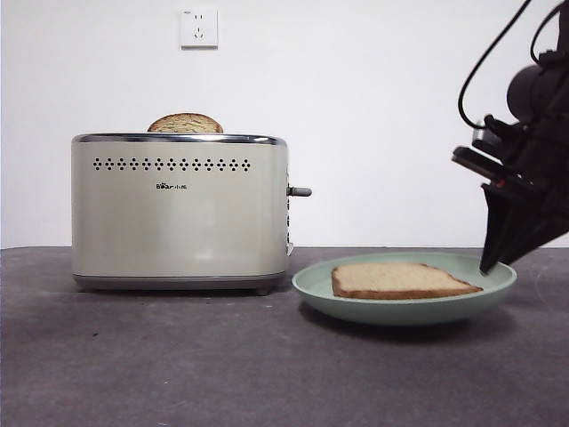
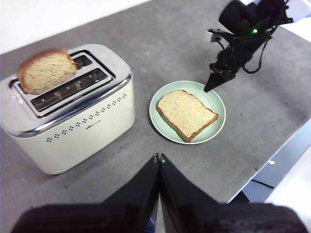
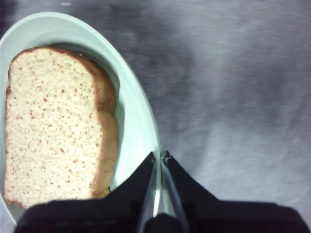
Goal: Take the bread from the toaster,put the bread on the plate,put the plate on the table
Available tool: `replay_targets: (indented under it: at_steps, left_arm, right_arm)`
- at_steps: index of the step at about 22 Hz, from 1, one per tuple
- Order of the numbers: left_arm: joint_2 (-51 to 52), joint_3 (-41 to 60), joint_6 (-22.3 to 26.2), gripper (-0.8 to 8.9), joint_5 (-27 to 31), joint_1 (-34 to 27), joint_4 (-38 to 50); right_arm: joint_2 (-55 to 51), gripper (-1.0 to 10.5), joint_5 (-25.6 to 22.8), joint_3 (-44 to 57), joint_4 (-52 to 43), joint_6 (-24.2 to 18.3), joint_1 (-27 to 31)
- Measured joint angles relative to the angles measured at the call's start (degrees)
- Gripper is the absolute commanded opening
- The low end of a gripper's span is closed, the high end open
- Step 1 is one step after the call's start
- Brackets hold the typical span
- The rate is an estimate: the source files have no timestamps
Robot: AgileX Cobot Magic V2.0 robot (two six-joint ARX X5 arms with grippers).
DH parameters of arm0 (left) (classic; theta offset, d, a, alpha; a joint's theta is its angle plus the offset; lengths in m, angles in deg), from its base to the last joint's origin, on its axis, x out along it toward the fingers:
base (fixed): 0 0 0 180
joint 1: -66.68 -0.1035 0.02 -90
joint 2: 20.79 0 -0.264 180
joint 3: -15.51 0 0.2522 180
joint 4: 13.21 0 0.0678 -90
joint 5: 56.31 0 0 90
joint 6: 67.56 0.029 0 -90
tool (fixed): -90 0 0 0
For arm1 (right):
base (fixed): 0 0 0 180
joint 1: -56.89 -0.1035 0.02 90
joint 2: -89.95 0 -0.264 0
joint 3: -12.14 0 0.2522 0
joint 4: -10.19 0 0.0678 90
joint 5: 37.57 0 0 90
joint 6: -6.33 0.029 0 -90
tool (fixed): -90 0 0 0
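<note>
The right claw [image 1: 492, 258], clenched on the rim of the plate [image 1: 404, 298] at the side away from the toaster [image 1: 180, 211], holds it with the bread [image 1: 400, 279] lying flat inside, toasterward of the claw.

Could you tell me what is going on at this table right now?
One slice of bread lies on the plate, which is just above the table. The right gripper is shut on the plate's rim. A second slice stands in the toaster. The left gripper is moving, shut.
</note>
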Motion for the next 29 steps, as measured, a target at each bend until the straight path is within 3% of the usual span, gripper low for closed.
replay_targets:
  at_steps: [11,15,18,24,29]
  left_arm:
    - [0.35,0.0,-0.63,-0.08,0.15,0.0,-0.22]
    - [0.35,0.0,-0.63,-0.09,0.15,0.0,-0.22]
    - [0.35,0.0,-0.63,-0.09,0.13,0.0,-0.22]
    - [0.35,0.0,-0.63,-0.09,0.11,0.0,0.11]
    - [0.35,0.0,-0.63,-0.09,-0.15,0.0,0.66]
  right_arm:
    - [3.98,0.1,0.46,-0.02,-0.92,-1.07,0.98]
    - [4.11,4.7,0.57,-0.02,-1.03,-1.66,0.96]
    - [3.54,5.0,0.85,-0.02,-0.68,-2.23,0.96]
    - [-14.56,5.0,0.94,-0.02,6.34,-2.64,0.55]
    - [-33.48,4.7,0.98,-0.02,18.93,-3.89,-7.08]
